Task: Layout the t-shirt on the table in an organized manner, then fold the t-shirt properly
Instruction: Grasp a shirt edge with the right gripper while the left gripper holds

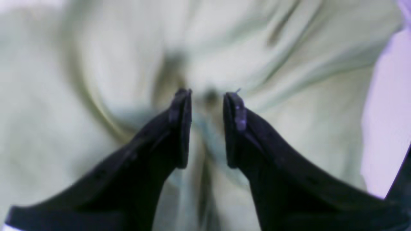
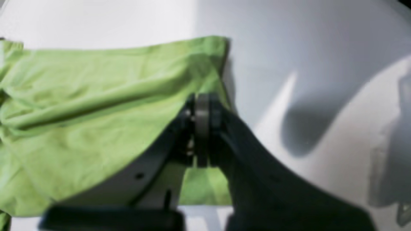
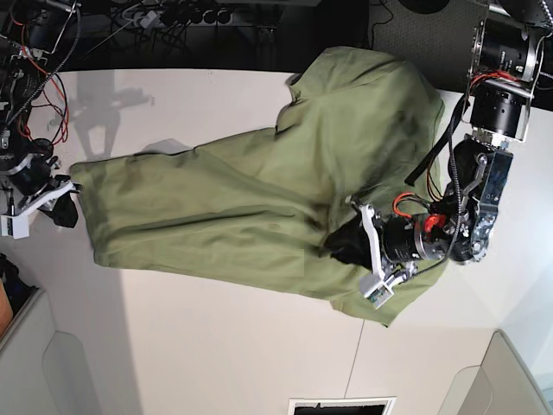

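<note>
Olive-green cotton lies wrinkled across the white table [image 3: 216,337]: our t-shirt [image 3: 251,194], one stretch running long and fairly flat toward our right arm, the broader, rumpled part gathered over on our left arm's side. We have the right gripper [image 3: 67,206] just beside the narrow outer end of that long stretch, its fingertips together and, as far as we can see, no cloth between them. The left gripper [image 3: 337,246] is over the thick of the shirt, its fingers a little apart with cloth showing in the gap; whether the tips touch the fabric we can't tell. What the coming move turns on, we judge, is that outer end: the long axis runs from one arm toward the other, and the right hand is much the nearer to it, so a pull or a fold from there looks like right-hand work, once we open those fingers. We'd call this still the laying-out, with the creases wanting smoothing first. The base view gives us the whole sprawl, including the bunched far part that the right wrist view leaves out; the left wrist view, blurred as it is, shows the finger gap that the base view hides.
</note>
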Robot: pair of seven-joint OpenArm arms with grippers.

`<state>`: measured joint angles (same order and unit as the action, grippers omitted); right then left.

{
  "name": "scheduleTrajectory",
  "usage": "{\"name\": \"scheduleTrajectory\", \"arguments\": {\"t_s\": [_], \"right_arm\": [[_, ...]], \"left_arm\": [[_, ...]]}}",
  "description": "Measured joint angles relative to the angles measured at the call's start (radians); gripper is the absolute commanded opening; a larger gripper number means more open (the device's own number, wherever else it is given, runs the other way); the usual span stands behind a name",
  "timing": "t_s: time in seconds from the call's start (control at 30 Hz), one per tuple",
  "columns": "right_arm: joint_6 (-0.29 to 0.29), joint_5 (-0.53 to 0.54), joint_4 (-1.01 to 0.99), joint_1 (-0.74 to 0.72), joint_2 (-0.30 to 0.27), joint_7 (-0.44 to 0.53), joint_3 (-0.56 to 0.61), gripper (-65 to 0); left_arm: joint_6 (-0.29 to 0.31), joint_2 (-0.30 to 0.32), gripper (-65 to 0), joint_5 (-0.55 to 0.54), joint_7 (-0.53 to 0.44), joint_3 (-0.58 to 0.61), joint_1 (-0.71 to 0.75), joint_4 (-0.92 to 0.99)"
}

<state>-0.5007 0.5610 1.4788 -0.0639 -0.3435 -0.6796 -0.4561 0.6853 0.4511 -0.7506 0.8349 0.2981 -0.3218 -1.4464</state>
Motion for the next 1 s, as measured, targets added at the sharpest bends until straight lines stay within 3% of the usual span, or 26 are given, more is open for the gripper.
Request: {"name": "scheduleTrajectory", "arguments": {"t_s": [0.23, 0.37, 0.47, 0.6, 0.7, 0.77, 1.0], "right_arm": [[-0.012, -0.114, 0.0, -0.038, 0.034, 0.022, 0.142, -65.0], [-0.016, -0.118, -0.006, -0.002, 0.053, -0.069, 0.195, -65.0], [-0.014, -0.124, -0.006, 0.04, 0.062, -0.066, 0.196, -65.0], [-0.014, -0.056, 0.002, 0.134, 0.079, -0.023, 0.195, -65.0], [-0.071, 0.036, 0.007, 0.187, 0.087, -0.024, 0.193, -65.0], [-0.077, 0.082, 0.026, 0.225, 0.09, -0.03, 0.194, -65.0], [-0.072, 0.052, 0.162, 0.267, 0.092, -0.058, 0.191, -65.0]], "left_arm": [[0.004, -0.012, -47.0, -0.06, 0.013, 0.002, 0.013, -0.12], [0.004, -0.058, -47.0, -0.055, 0.029, 0.002, 0.051, -0.119], [0.004, -0.07, -47.0, -0.07, 0.023, 0.004, 0.093, -0.121], [0.004, -0.055, -47.0, 0.007, 0.04, 0.003, 0.189, -0.119], [0.004, -0.054, -47.0, 0.068, 0.055, 0.003, 0.245, -0.109], [0.004, -0.046, -47.0, 0.075, 0.042, 0.003, 0.259, -0.109], [0.004, 0.059, -47.0, 0.07, 0.009, 0.003, 0.277, -0.111]]}}
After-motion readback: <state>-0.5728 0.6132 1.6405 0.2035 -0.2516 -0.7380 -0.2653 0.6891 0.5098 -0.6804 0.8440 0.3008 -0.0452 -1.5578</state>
